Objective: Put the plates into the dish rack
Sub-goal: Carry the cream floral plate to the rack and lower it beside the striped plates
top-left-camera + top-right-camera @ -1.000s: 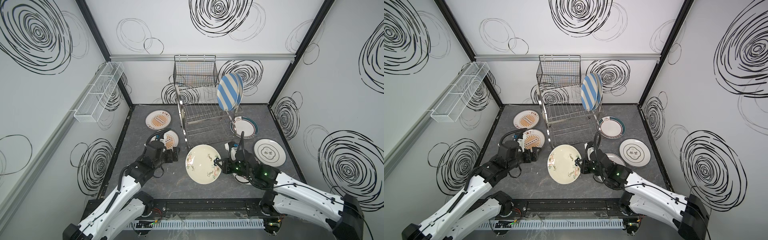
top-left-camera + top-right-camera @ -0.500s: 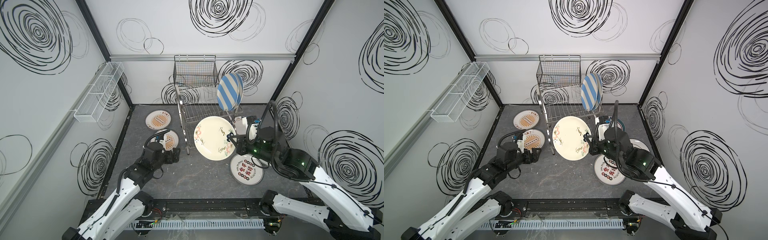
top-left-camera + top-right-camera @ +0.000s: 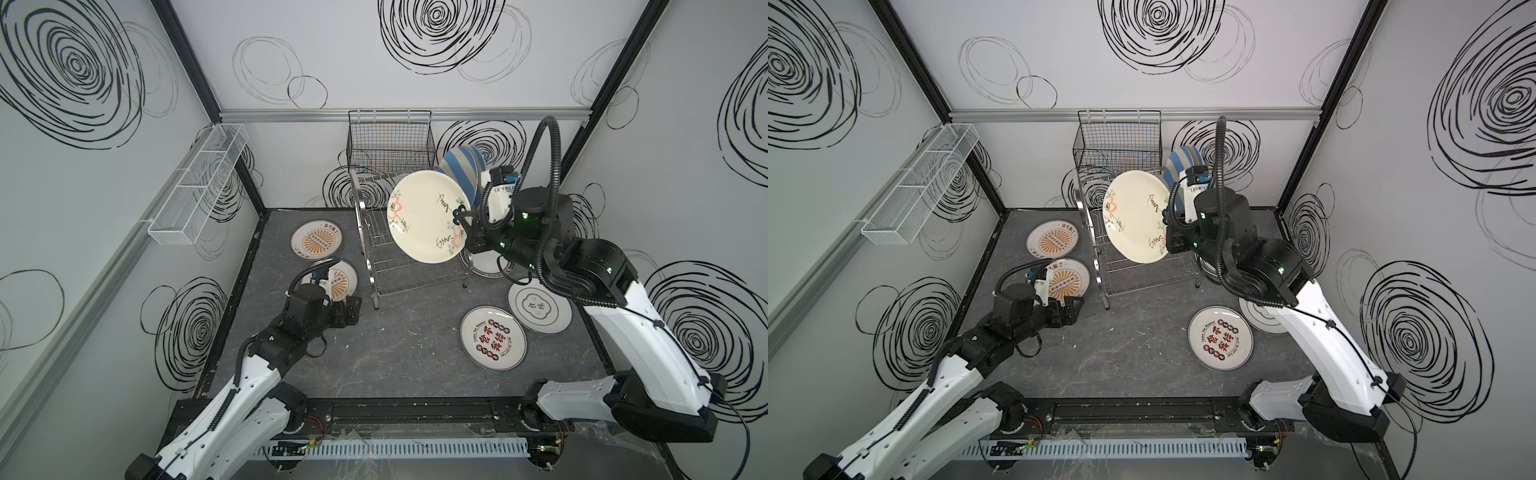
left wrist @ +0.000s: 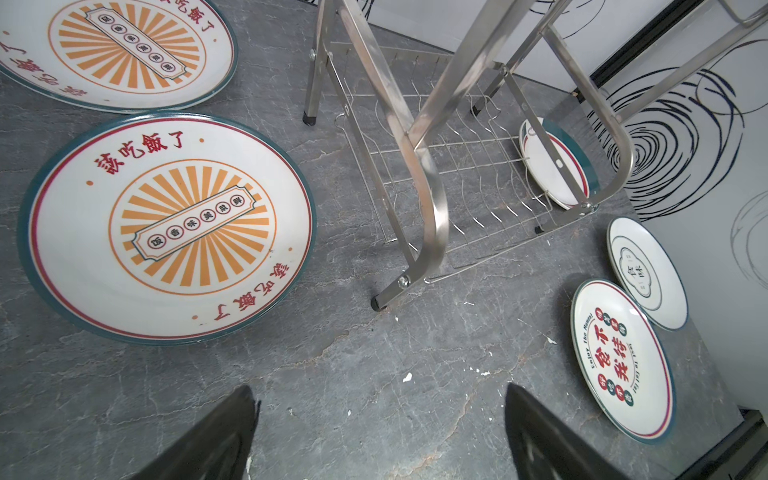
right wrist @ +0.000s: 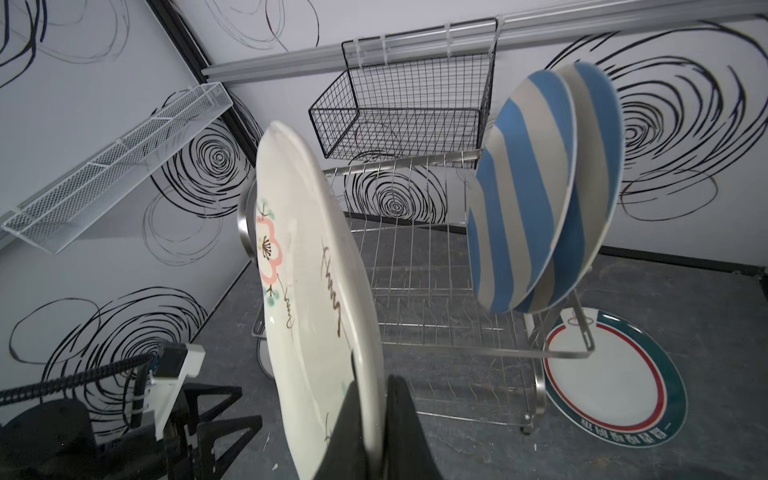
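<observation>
My right gripper (image 3: 465,226) (image 5: 376,399) is shut on the rim of a cream flowered plate (image 3: 424,220) (image 3: 1136,216) (image 5: 307,291). It holds the plate on edge in the air, in front of the dish rack (image 3: 370,266) (image 4: 432,199), left of two blue-striped plates (image 5: 523,195) that stand in the upper tier. My left gripper (image 3: 353,309) (image 4: 378,390) hangs open and empty over bare table. Two orange sunburst plates (image 3: 316,240) (image 4: 166,224) lie flat to the rack's left. A red-black plate (image 3: 493,337), a whitish plate (image 3: 540,309) and a teal-rimmed plate (image 5: 615,386) lie to its right.
A black wire basket (image 3: 390,141) hangs on the back wall just behind the rack. A long white mesh tray (image 3: 199,183) is fixed to the left wall. Walls close in the grey table (image 3: 395,357) on three sides.
The right arm has lifted the cream plate off the table, carried it back and up to the rack and turned it on edge. The left arm has barely moved.
</observation>
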You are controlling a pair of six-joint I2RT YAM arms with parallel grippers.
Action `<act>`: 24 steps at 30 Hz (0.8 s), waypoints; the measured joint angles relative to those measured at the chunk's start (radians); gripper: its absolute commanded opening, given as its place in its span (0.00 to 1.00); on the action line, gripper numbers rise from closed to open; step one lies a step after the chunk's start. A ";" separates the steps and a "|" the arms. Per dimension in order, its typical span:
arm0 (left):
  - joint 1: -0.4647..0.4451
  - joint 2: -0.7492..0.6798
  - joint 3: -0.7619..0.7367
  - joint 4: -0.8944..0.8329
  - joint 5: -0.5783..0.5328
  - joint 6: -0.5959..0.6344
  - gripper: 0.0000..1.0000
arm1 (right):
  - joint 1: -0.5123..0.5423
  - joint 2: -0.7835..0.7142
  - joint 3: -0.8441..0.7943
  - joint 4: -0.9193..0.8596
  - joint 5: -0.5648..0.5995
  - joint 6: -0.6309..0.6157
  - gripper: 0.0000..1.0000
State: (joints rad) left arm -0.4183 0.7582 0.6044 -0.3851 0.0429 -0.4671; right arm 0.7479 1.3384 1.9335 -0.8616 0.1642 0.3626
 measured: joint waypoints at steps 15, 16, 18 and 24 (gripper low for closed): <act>0.000 0.000 -0.004 0.006 0.017 0.000 0.96 | -0.023 0.220 0.257 0.058 0.316 -0.192 0.00; 0.000 0.000 -0.005 0.007 0.017 0.000 0.96 | -0.023 0.220 0.253 0.071 0.344 -0.205 0.00; 0.000 0.001 -0.005 0.008 0.019 0.000 0.96 | -0.023 0.220 0.235 0.106 0.397 -0.229 0.00; 0.000 0.026 -0.005 0.013 0.021 0.001 0.96 | -0.014 0.221 0.169 0.187 0.509 -0.281 0.00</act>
State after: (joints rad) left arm -0.4179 0.7845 0.5999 -0.3717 0.0635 -0.4664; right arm 0.7338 1.5593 2.1025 -0.6750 0.6731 0.0814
